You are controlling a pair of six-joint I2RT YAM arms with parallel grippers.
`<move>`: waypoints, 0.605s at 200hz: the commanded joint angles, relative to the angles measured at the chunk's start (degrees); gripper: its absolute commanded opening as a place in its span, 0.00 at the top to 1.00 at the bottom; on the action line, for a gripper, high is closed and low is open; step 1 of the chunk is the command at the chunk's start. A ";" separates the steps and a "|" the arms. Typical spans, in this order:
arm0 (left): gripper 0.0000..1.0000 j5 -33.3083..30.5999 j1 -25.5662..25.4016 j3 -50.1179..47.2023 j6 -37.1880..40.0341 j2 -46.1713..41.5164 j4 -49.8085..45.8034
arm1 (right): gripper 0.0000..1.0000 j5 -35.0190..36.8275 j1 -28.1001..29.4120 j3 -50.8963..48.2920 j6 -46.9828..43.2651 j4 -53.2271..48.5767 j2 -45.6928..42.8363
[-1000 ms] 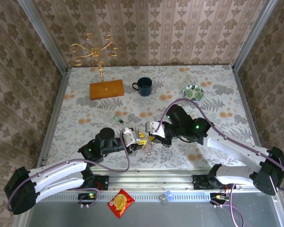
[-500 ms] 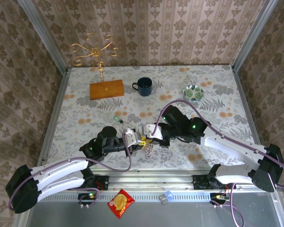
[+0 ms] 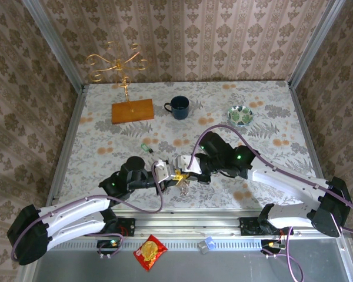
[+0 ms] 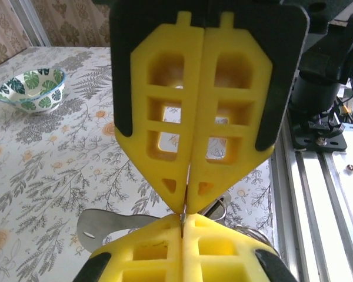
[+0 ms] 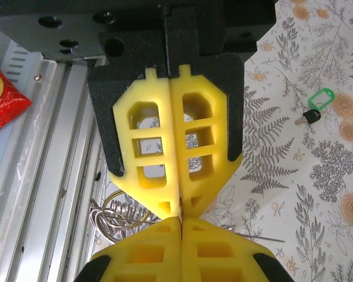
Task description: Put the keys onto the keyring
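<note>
My left gripper [image 3: 172,174] and right gripper [image 3: 186,171] meet tip to tip near the table's front edge. Both are shut on a thin sliver of metal of the keyring [image 3: 184,187], whose wire rings hang just below them. In the left wrist view my fingers [image 4: 165,135] press together below the right gripper's yellow fingers [image 4: 223,252]; a flat grey piece [image 4: 106,225] and rings [image 4: 223,207] show behind. In the right wrist view the rings [image 5: 119,212] lie left of my closed tips [image 5: 180,211]. A green-headed key [image 3: 144,147] lies apart on the table, the same key [image 5: 316,106] showing at the right.
A dark blue mug [image 3: 179,107] and a leaf-patterned bowl [image 3: 240,114] stand at the back. The gold wire stand [image 3: 119,63] rises from a wooden base [image 3: 132,110] at back left. A red snack packet [image 3: 150,252] lies on the metal rail in front.
My left gripper has closed fully on the metal. The right gripper has slid slightly left, so both sets of tips now touch. The rings shifted a little with them.
</note>
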 commanded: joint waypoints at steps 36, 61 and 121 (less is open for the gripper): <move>1.00 1.67 0.39 0.00 -1.97 -0.08 6.43 | 0.65 -4.77 -4.76 -6.36 11.12 7.60 -9.13; 1.00 0.76 0.33 -1.42 -3.19 -0.04 9.41 | 0.60 -2.86 -5.15 -12.43 15.29 11.47 -14.83; 1.00 -0.01 0.22 -4.14 -5.80 0.40 15.28 | 0.59 1.49 -2.72 -20.15 20.06 20.41 -15.81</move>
